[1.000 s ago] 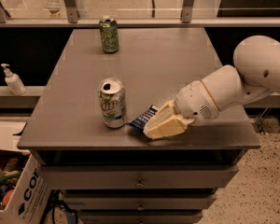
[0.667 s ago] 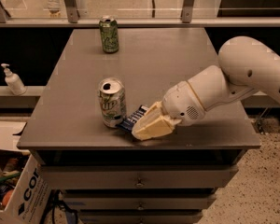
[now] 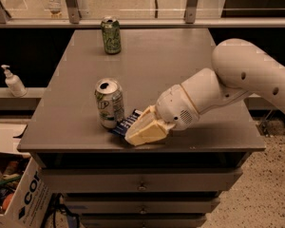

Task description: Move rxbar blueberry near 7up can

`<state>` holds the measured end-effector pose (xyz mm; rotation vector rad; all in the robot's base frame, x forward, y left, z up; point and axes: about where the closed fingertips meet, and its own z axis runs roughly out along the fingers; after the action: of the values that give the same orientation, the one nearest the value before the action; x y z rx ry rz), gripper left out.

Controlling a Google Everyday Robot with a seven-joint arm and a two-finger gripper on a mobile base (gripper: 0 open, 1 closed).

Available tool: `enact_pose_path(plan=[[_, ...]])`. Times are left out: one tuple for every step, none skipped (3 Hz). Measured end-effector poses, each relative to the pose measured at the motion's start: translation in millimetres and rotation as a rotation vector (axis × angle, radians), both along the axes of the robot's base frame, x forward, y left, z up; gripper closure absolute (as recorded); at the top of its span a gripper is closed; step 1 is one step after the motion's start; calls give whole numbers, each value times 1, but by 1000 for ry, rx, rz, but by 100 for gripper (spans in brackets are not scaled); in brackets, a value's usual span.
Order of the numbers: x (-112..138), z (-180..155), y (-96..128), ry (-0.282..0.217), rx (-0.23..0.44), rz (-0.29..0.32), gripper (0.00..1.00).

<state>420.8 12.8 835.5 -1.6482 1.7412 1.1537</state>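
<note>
The 7up can [image 3: 109, 102], white and silver with green lettering, stands upright near the front left of the grey table [image 3: 152, 65]. The rxbar blueberry [image 3: 127, 122], in a dark blue wrapper, lies on the table just right of the can's base, close to or touching it. My gripper [image 3: 143, 131] is low over the table at the bar's right end, its cream fingers [image 3: 147, 133] covering part of the bar. The arm reaches in from the right.
A darker green can [image 3: 111, 34] stands upright at the back of the table. A soap dispenser [image 3: 13, 81] sits on a ledge to the left. A cardboard box [image 3: 19, 201] is on the floor at lower left. The table's front edge is just below the gripper.
My gripper has moved left with the blue bar, bringing the bar up next to the 7up can's base. The 7up can has been pushed slightly left; the green can has not moved.
</note>
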Motion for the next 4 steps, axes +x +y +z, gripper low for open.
enact_pose_path(plan=[[3,3,-7,-10,-3,-15,59],[7,7,-15,-19,-2,-31,35],[9,10,-21,-23,-4,-43,12],[11,12,-25,-25,-2,-53,0]])
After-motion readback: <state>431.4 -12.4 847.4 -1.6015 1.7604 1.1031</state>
